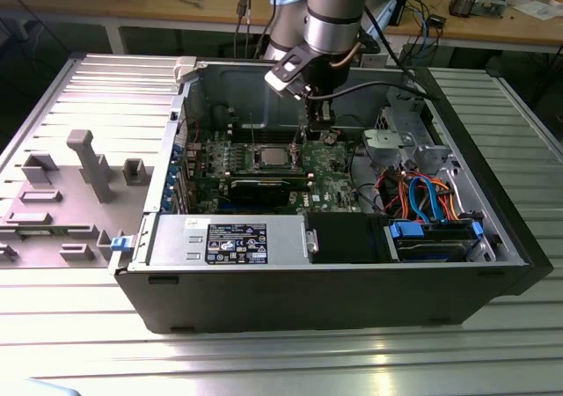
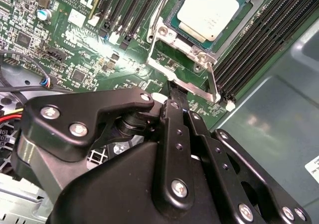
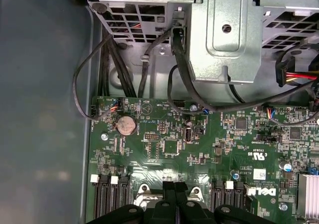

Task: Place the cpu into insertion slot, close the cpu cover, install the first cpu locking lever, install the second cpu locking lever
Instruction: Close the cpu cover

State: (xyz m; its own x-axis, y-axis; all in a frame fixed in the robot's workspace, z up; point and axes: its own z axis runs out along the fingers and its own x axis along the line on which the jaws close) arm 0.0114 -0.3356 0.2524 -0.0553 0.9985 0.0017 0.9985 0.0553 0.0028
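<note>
Cpu (image 2: 212, 10), one flat silver square, lies seated in the one insertion slot (image 2: 171, 19) on the green board (image 3: 164, 149). In the exterior view it (image 1: 271, 157) sits near the middle of the open computer case (image 1: 352, 299). The one cpu cover (image 2: 213, 82) stands tilted up from the slot's right side. The single gripper (image 2: 172, 87) has its two fingers (image 2: 172, 134) pressed together, their tips at the cover's raised edge; whether they grip it I cannot tell. Two banks of long black memory slots (image 2: 259, 40) flank the slot. One coin battery (image 3: 126, 125) lies farther off.
</note>
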